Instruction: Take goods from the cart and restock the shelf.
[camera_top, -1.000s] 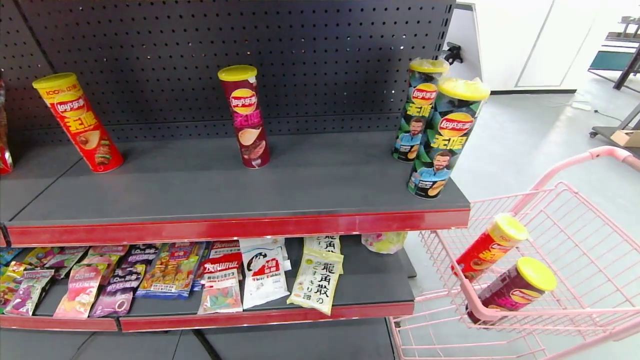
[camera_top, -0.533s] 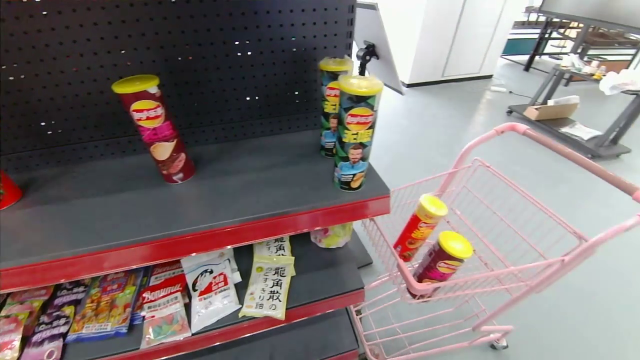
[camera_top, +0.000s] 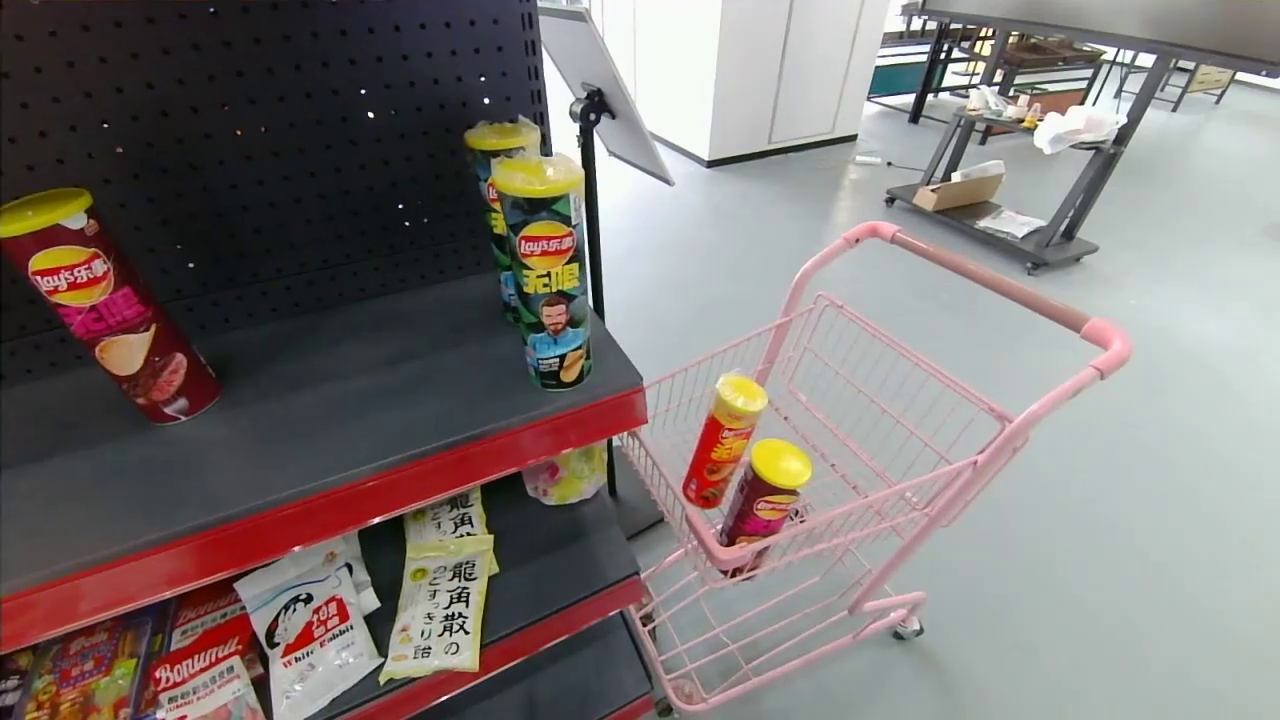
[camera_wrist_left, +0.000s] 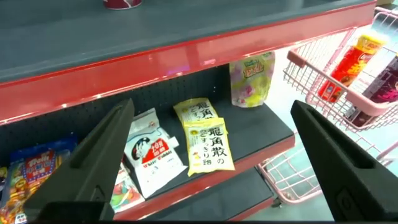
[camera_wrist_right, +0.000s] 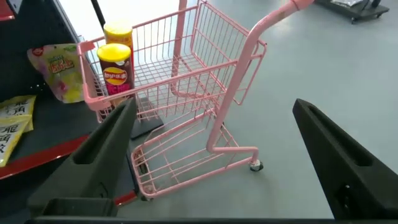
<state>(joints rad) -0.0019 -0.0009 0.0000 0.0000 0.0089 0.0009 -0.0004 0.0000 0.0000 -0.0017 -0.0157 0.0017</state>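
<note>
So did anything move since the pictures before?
The head camera and both grippers swung right, so the whole picture slid over. The red can and the purple can lean in the pink cart as before; the two green cans and the maroon can on the shelf stand where they were. Nothing was grabbed or let go.

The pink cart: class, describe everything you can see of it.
The cart is pink wire with a thicker tube handle, an upper basket, a lower rack and a small wheel showing. It stands upright on the grey floor beside the end of the shelf; whether they touch is unclear. A red can and a maroon can, both yellow-lidded, lean in the basket corner nearest the shelf.
</note>
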